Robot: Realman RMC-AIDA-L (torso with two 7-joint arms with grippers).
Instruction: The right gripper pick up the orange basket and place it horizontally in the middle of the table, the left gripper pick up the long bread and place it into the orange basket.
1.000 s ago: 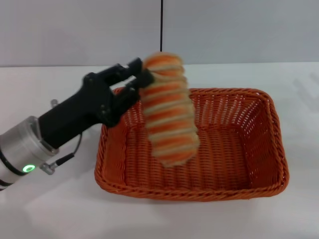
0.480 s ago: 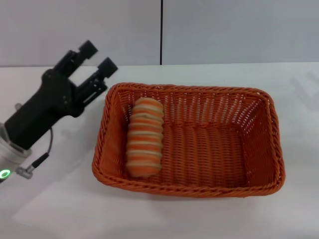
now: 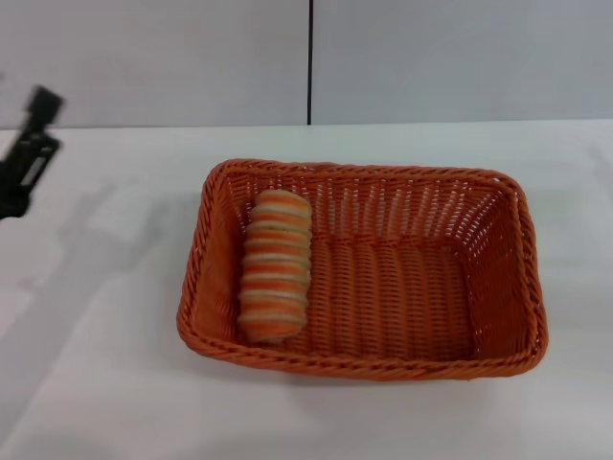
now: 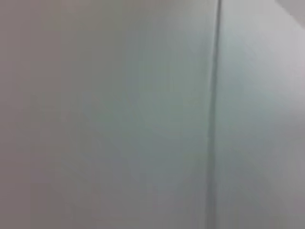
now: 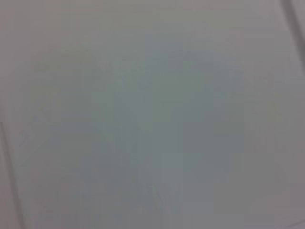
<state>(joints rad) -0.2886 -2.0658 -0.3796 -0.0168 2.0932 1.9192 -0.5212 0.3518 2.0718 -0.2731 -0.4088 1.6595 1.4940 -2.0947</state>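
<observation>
The orange basket lies lengthwise across the middle of the white table in the head view. Inside it, against its left wall, rests the long bread, striped cream and orange-brown, with one end toward the far rim and the other toward the near rim. Nothing touches the bread. My left gripper shows only as a blurred black shape at the far left edge, well away from the basket and above the table. The right gripper is out of view. Neither wrist view shows basket or bread.
A grey wall with a dark vertical seam runs behind the table's back edge. The left wrist view shows only that kind of grey panel with a seam, and the right wrist view a plain grey surface.
The left gripper let go of the bread, which dropped to lie in the basket's left side. Since then the arm has pulled back to the far left edge.
</observation>
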